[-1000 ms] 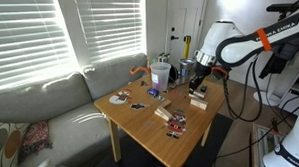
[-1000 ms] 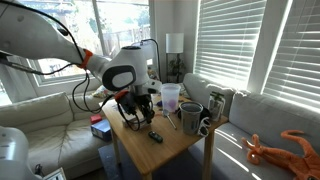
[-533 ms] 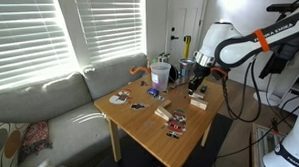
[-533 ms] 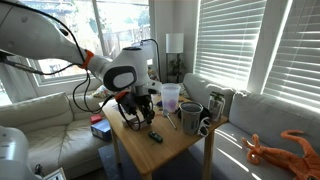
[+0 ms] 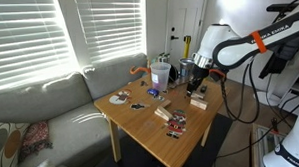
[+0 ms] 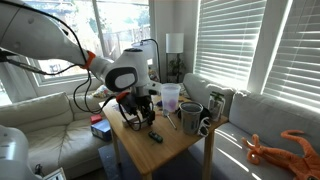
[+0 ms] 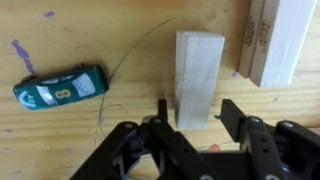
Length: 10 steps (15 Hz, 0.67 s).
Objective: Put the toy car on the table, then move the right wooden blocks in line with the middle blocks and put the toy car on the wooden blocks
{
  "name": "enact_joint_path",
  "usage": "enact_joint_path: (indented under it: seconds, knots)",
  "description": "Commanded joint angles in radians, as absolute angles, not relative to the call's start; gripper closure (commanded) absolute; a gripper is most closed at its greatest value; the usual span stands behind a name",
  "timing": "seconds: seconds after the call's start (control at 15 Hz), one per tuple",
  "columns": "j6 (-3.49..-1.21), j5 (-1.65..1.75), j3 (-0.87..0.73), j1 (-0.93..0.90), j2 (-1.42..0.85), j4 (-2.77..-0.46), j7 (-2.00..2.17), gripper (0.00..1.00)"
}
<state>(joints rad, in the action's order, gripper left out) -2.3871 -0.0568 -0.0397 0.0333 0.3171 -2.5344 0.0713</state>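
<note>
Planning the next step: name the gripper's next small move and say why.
Probably close on the wooden block: the gripper stands open astride its near end, and the toy car already lies on the table.

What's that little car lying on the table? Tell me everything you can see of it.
The toy car is a tiny racer, dark teal with a gold number 8 and pale windows. It looks like painted metal or plastic. Seen from above in the wrist view, it lies slightly slanted on the light-wood table, clear of the wooden block. Only the table touches it.
</note>
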Motion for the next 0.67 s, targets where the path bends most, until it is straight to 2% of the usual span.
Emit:
enact_joint_path:
  seconds: [0.0, 0.2, 0.27, 0.6]
  knots:
    - [-2.379, -0.06, -0.032, 0.031, 0.291, -2.516, 0.069, 0.73]
    - [-2.368, -0.061, -0.032, 0.032, 0.289, -2.511, 0.072, 0.93]
    - [-2.367, -0.059, -0.032, 0.033, 0.289, -2.512, 0.072, 0.95]
    - [-2.348, -0.053, -0.028, 0.035, 0.313, -2.527, 0.082, 0.93]
